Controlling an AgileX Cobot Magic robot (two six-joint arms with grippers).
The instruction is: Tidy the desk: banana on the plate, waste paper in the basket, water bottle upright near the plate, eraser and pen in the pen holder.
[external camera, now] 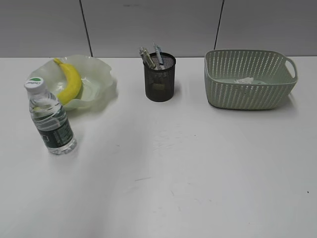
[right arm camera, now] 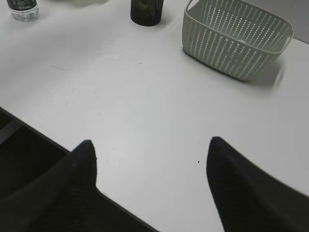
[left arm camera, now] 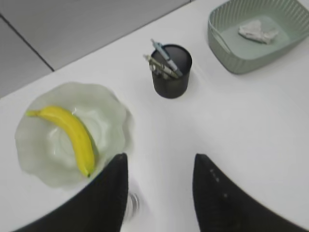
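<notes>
Tabletop point(external camera: 198, 178): a wide white surface carrying all task items along its far edge; the near half is bare apart from faint scuff marks

Banana point(external camera: 71, 82): lies curved inside the plate point(external camera: 101, 82), a translucent pale green dish with a ruffled rim, near the far left corner of the tabletop. In the left wrist view the dark tip of the banana points toward the camera

Water bottle point(external camera: 49, 119): stands upright, white cap on top, just beside the plate on its near side, toward the left edge

Pen holder point(external camera: 159, 79): black mesh cup at the middle of the far edge, between plate and basket, apart from both. Several pens point(external camera: 157, 53) stick out of its top, leaning left. An eraser cannot be told apart from the contents

Basket point(external camera: 247, 91): sage-green lattice basket toward the far right corner. The waste paper point(left arm camera: 258, 31), a crumpled white wad, lies on its floor

Left pincer point(left arm camera: 159, 166): jaws parted to a moderate gap, nothing between them, above the tabletop beside the plate; the bottle's clear base shows blurred at the left finger

Right pincer point(right arm camera: 150, 152): jaws spread wide, holding nothing, over the near edge of the tabletop, well apart from all items
</notes>
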